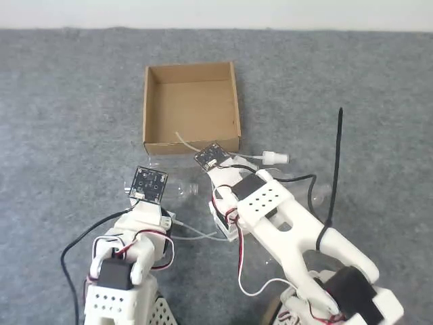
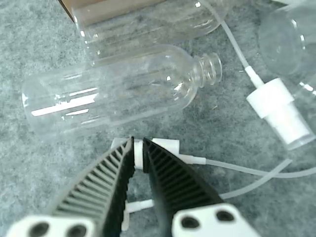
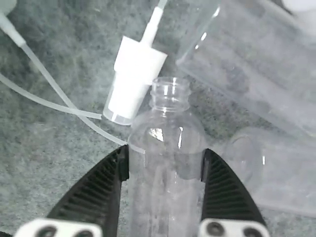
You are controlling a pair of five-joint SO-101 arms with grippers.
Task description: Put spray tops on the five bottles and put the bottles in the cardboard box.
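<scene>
Bottle held: you have a clear bottle (image 3: 168,143) between your right jaws, which press on its body from both sides. Its neck is open and carries no top.
Right jaws: closed on the bottle, low over the grey counter (image 1: 67,122), just in front of the cardboard box (image 1: 193,101).
Spray top below the left jaws: your left jaws are shut on nothing, above a white spray top (image 2: 139,150) that lies on the counter. Its thin tube lies along the counter.
Left jaws: shut and empty, over the spray top, beside the right arm and nearer to you than the box.
Lying bottle: a second bottle (image 2: 113,94) lies on its side just beyond the left jaws, neck open. A third bottle (image 2: 148,22) lies behind it.
Loose spray top: a loose spray top (image 3: 133,84) lies just beside the neck of the held bottle.
Cardboard box: it stands open at the far middle of the counter.
</scene>
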